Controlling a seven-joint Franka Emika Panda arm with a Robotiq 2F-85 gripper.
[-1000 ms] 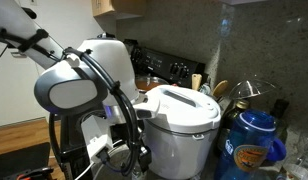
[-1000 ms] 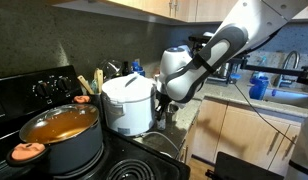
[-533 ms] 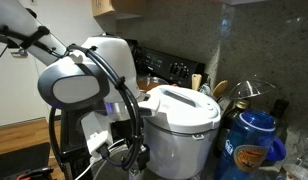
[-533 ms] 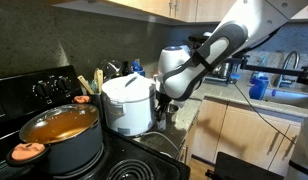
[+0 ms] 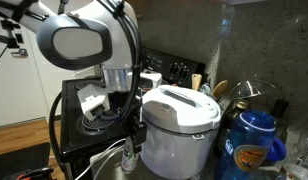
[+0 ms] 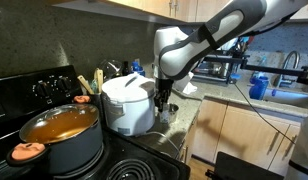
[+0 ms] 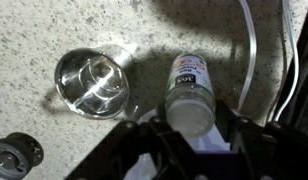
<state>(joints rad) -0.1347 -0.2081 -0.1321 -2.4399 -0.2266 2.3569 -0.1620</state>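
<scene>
The arm has risen since the earlier frames: in both exterior views its elbow now sits higher and the wrist hangs straight down beside the cooker (image 5: 179,120), where before it crouched low against it.

In the wrist view the gripper (image 7: 194,130) is clamped on a small bottle (image 7: 189,85). The fingers close on either side of its white cap end, and the labelled body runs away from the camera toward the counter (image 7: 54,30). The bottle's long axis follows the gripper's own axis, roughly upright. Whether its base is touching the counter or just clear of it cannot be told.

A metal cup (image 7: 92,82) stands upright on the counter, near the bottle but apart from it, off to the left in the wrist picture. It looks empty, though the shiny walls make that hard to judge.

In an exterior view the gripper (image 6: 166,103) hangs just beside the cooker (image 6: 129,100), on the side away from the back wall. The cooker's lid is down. A pot (image 6: 59,128) on the stove holds an orange-brown stew and stands well apart from the gripper.
</scene>
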